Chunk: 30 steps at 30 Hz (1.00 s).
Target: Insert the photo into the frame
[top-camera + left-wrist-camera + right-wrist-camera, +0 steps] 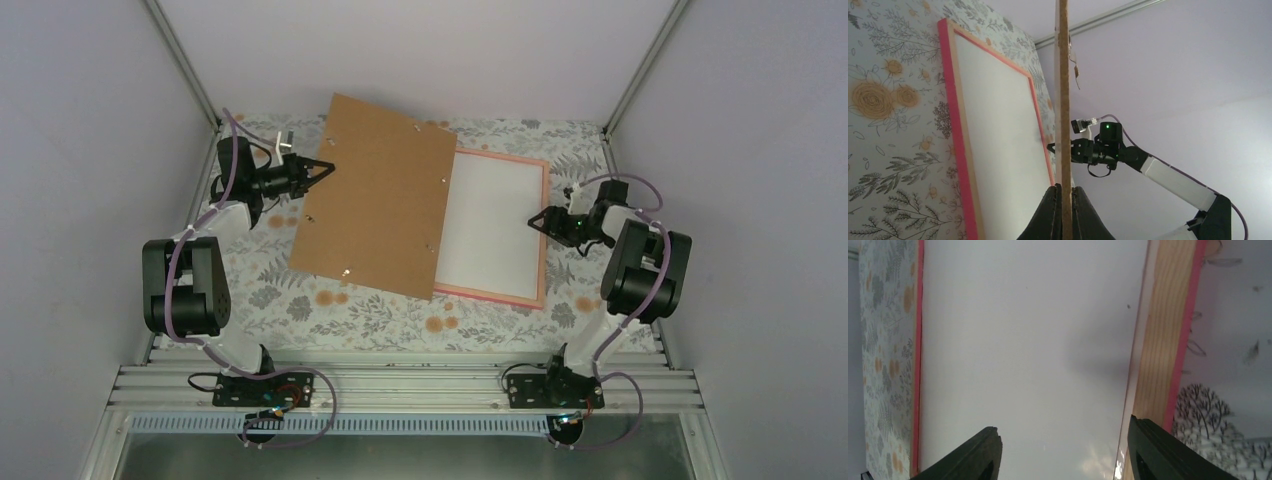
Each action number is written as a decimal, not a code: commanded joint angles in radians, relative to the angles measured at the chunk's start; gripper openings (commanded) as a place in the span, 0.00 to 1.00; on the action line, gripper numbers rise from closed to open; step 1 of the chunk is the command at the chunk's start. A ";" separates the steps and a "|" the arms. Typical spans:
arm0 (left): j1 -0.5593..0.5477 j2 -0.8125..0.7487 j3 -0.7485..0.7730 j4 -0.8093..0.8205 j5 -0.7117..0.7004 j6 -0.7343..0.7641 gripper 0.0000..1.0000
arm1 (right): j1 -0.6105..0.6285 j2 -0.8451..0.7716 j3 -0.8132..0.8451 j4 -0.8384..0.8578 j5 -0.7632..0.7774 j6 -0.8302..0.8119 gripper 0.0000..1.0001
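Two end effectors work at opposite sides of the floral-patterned table (330, 310). The left end effector (325, 166) is closed on the left edge of a brown rectangular cardboard backing board (375, 195). In the left wrist view this board (1064, 100) shows edge-on, pinched between the fingers (1050, 210) and lifted clear of the table. From above it hides the left part of the thin bright-pink rectangular picture frame (545, 235).

That frame lies flat on the table, right of centre, back side up, with pale wood showing on its rail (1160, 340). Inside it lies the white-backed rectangular paper photo (490, 230), plain white side up, so the printed face is hidden. It fills the opening up to the rails.

The right end effector (537, 220) hangs at the frame's right edge with its fingers (1168, 450) spread wide apart, gripping nothing. Whether it touches the sheet cannot be told.
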 commanded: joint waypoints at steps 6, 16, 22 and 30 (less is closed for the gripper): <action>-0.001 -0.027 0.009 -0.005 0.025 0.044 0.02 | 0.031 0.145 0.052 0.049 -0.024 -0.042 0.52; 0.015 -0.042 -0.005 -0.009 0.028 0.056 0.02 | 0.062 0.044 0.029 0.025 -0.063 -0.057 0.52; 0.015 -0.043 -0.007 -0.021 0.027 0.075 0.02 | -0.014 -0.035 0.074 -0.013 0.000 -0.086 0.53; 0.015 -0.019 0.019 -0.012 0.030 0.074 0.02 | -0.007 0.046 0.090 0.022 0.107 -0.050 0.59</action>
